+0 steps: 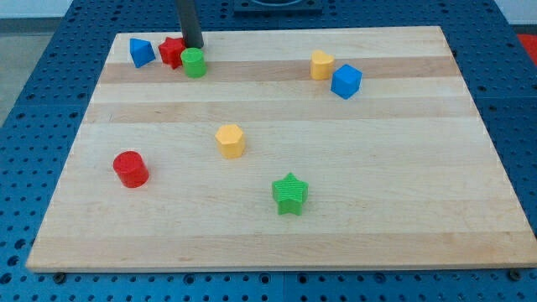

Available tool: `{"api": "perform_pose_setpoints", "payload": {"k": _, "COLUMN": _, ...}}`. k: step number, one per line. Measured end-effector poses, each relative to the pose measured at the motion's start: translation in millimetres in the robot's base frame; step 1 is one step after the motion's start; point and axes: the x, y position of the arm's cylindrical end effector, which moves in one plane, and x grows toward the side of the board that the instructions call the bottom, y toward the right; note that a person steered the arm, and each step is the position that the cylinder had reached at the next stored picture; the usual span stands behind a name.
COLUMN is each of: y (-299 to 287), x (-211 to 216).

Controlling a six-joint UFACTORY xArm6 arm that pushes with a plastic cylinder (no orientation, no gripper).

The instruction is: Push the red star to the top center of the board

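The red star (172, 51) lies near the view's top left corner of the wooden board (277, 243). A blue block (141, 53) sits just to its left and a green cylinder (194, 63) touches it on its right. My tip (193, 45) stands at the star's upper right edge, directly behind the green cylinder, touching or nearly touching both.
A yellow block (320, 65) and a blue cube (346, 81) lie at the top right of centre. A yellow hexagonal block (230, 141) sits mid-board, a red cylinder (131, 169) at lower left, a green star (290, 194) at lower centre.
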Motion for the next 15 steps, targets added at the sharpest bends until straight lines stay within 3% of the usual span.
{"api": "perform_pose_setpoints", "payload": {"k": 1, "y": 1.4, "x": 38.6}}
{"api": "perform_pose_setpoints", "payload": {"k": 2, "y": 25.1, "x": 29.2}}
{"api": "perform_pose_setpoints", "payload": {"k": 4, "y": 67.6, "x": -52.2}}
{"api": "perform_pose_setpoints", "payload": {"k": 5, "y": 47.5, "x": -52.5}}
{"api": "perform_pose_setpoints", "payload": {"k": 6, "y": 11.4, "x": -39.7}}
{"api": "perform_pose_setpoints", "payload": {"k": 9, "y": -12.3, "x": 78.9}}
{"api": "perform_pose_setpoints", "payload": {"k": 10, "y": -61.2, "x": 92.4}}
{"api": "perform_pose_setpoints", "payload": {"k": 11, "y": -114.8, "x": 71.9}}
{"api": "perform_pose_setpoints", "payload": {"k": 12, "y": -109.0, "x": 45.2}}
{"api": "perform_pose_setpoints", "payload": {"k": 15, "y": 18.7, "x": 0.3}}
